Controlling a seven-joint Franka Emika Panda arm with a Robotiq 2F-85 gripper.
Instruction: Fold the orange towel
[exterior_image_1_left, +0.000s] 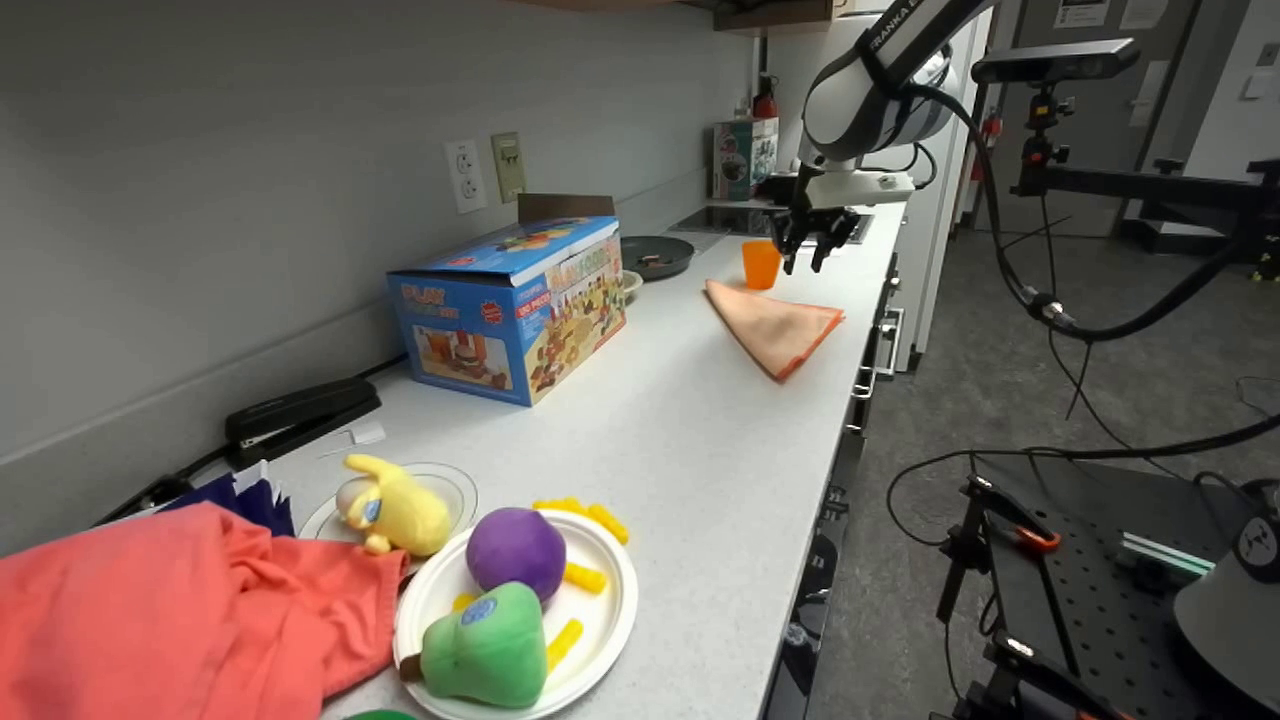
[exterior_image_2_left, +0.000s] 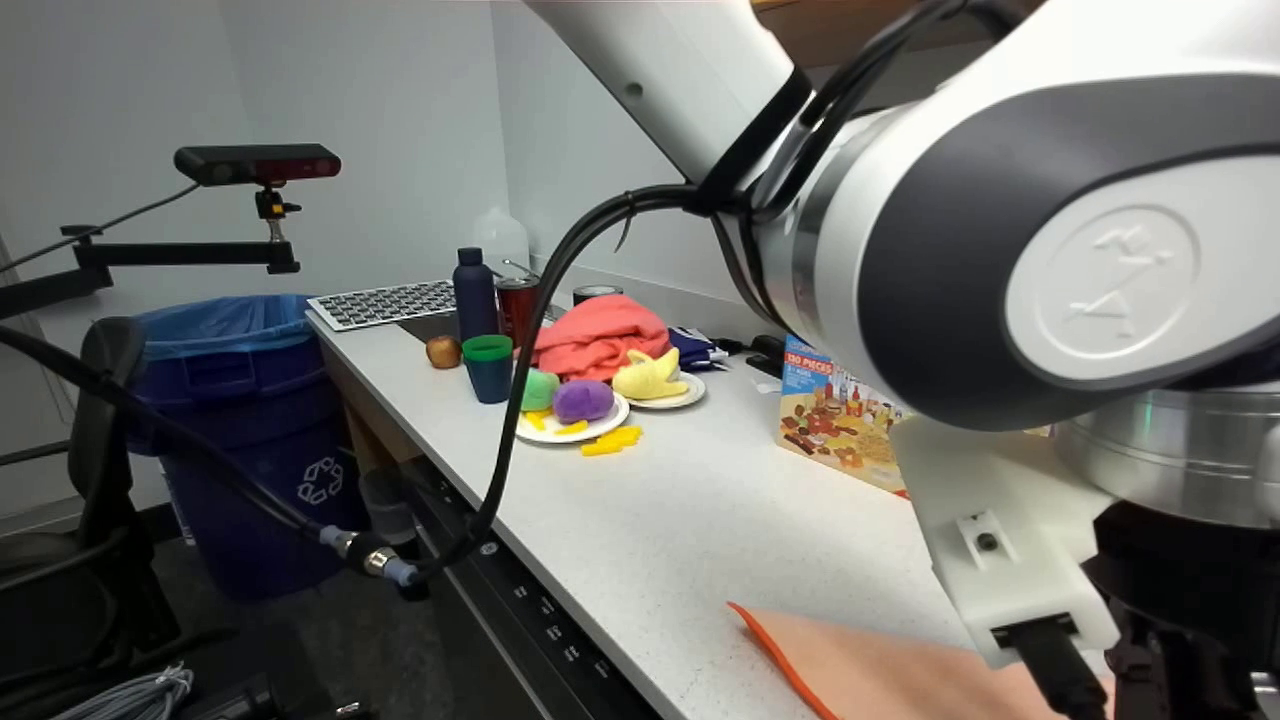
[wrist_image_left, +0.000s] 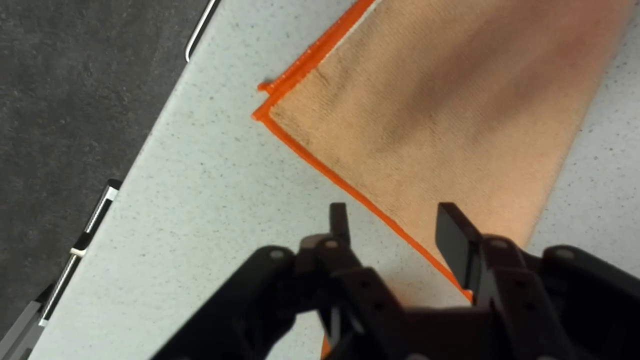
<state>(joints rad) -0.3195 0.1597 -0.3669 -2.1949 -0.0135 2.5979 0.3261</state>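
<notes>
The orange towel (exterior_image_1_left: 775, 325) lies flat on the counter as a rough triangle, light peach with bright orange borders. Doubled borders show at one corner in the wrist view (wrist_image_left: 440, 110), so it lies in layers. Part of it also shows in an exterior view (exterior_image_2_left: 880, 665), partly behind the arm. My gripper (exterior_image_1_left: 803, 266) is open and empty above the counter, over the towel's far edge. In the wrist view the fingers (wrist_image_left: 392, 207) stand apart, one over bare counter and one over the towel, with the orange border running between them.
An orange cup (exterior_image_1_left: 760, 265) stands right beside the gripper and towel. A blue play food box (exterior_image_1_left: 510, 300) and a dark pan (exterior_image_1_left: 655, 256) stand along the wall. A plate (exterior_image_1_left: 610, 645) with plush toys and a coral cloth (exterior_image_1_left: 150, 610) lie farther off. The counter edge (wrist_image_left: 150, 135) runs near the towel's corner.
</notes>
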